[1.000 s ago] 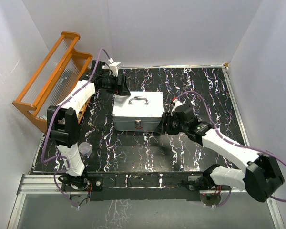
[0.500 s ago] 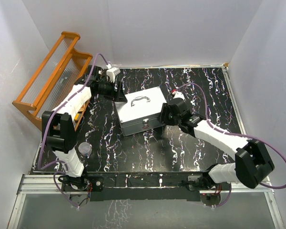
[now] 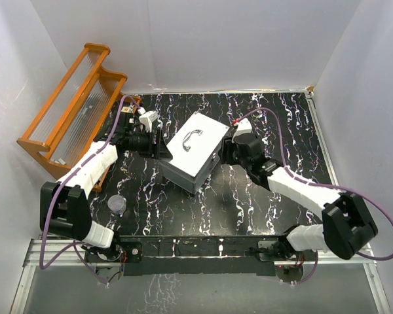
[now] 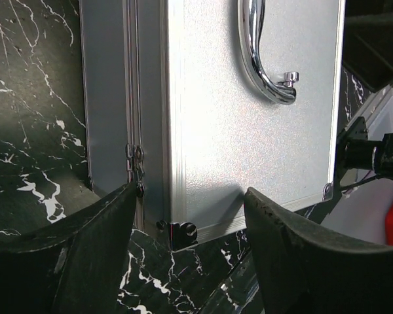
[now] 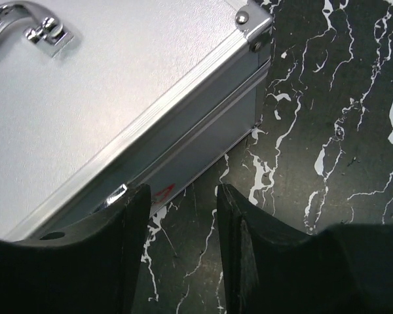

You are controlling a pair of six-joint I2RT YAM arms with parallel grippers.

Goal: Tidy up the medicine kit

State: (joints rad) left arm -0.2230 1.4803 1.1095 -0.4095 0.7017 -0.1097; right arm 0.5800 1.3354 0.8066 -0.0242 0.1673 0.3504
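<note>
Black, white-veined marble table (image 3: pixel 268 196), walled in white. The medicine kit (image 3: pixel 195 154) sat closed and skewed between both grippers, handle (image 3: pixel 191 139) up. The left gripper (image 4: pixel 190 196) stood parted astride its near corner, clamping or not I could not tell. The right gripper (image 5: pixel 183 196), half parted, held nothing, with the kit's lower edge just beyond its left finger.

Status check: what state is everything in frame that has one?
medicine kit: closed, sitting askew.
handle: folded flat on top.
left hand: open, straddling a kit corner.
right hand: open, beside the kit's side wall.
cup: upright, apart from the kit.
</note>
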